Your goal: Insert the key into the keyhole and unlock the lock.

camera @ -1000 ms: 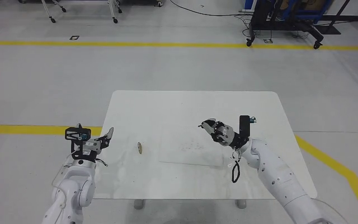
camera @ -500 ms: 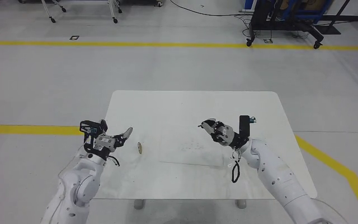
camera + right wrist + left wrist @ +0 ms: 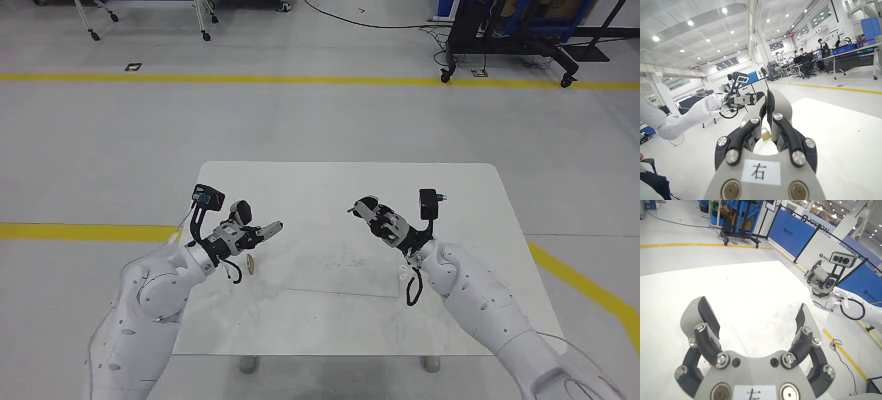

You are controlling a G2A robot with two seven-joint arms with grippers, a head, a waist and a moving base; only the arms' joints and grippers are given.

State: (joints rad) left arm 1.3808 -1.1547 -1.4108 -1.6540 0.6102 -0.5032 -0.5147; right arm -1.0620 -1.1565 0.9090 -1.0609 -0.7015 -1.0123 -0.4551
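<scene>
A small brass padlock [image 3: 251,265] lies on the left part of the white table [image 3: 330,185]; it also shows between my right fingers as the padlock [image 3: 766,135] farther off on the table. My left gripper [image 3: 262,232] hangs open just beyond the padlock, well above the table, and nothing sits between its ribbed pads [image 3: 709,315]. My right gripper [image 3: 362,211] is held above the table's middle right, fingers pressed together [image 3: 770,106]. A small dark tip, the key [image 3: 351,211], pokes out past them.
Faint scuff marks [image 3: 345,262] cover the table's middle. The table's near edge [image 3: 330,354] runs in front of both arms. A yellow floor line [image 3: 60,231] passes on the left, and a black wheeled rack [image 3: 510,45] stands far behind.
My left arm has swung in from the table's left edge to a spot over the table beside the padlock. The right gripper has shifted slightly farther away, still shut.
</scene>
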